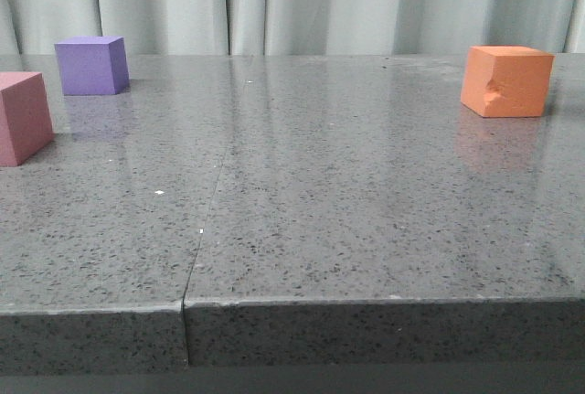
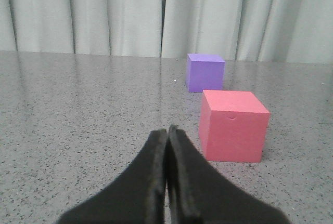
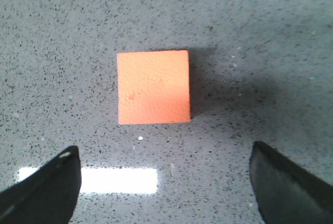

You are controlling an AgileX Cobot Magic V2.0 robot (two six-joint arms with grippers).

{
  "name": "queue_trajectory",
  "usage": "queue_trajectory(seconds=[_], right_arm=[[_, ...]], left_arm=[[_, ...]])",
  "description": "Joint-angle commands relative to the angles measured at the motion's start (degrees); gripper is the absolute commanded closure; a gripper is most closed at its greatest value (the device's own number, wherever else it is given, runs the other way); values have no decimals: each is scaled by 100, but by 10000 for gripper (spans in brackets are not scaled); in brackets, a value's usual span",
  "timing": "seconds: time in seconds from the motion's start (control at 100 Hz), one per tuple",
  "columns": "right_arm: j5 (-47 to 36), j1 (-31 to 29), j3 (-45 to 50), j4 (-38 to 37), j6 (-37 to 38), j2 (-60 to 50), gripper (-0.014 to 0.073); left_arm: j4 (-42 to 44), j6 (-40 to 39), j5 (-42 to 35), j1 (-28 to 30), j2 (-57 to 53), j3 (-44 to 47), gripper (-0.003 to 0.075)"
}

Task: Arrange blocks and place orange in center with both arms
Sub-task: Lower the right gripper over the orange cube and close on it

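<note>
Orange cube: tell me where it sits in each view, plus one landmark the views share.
Front view: orange cube at far right, dented face toward the camera.
Left wrist view: not in it; only the purple and pink-red cubes show, beyond the shut left claw.
Right wrist view: seen from above, near the middle, ahead of the open right claw.
Shared landmark: the speckled grey tabletop.

No text, label, brand, number or sign can be read in any of the three views. The faces of the purple cube (image 1: 90, 65), the pink-red cube (image 2: 233, 125) and the orange cube (image 3: 153, 87) that show are plain and unprinted, and the speckled table (image 1: 302, 193) under them carries no marking.
</note>
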Motion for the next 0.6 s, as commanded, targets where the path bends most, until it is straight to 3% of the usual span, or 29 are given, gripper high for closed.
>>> queue_trajectory(seconds=[0.0, 0.59], right_arm=[[183, -4, -533, 259, -141, 47, -50], [312, -4, -959, 295, -141, 1136, -50]], left_arm=[[-29, 0, -472, -3, -155, 236, 741], [-29, 0, -472, -3, -155, 236, 741]])
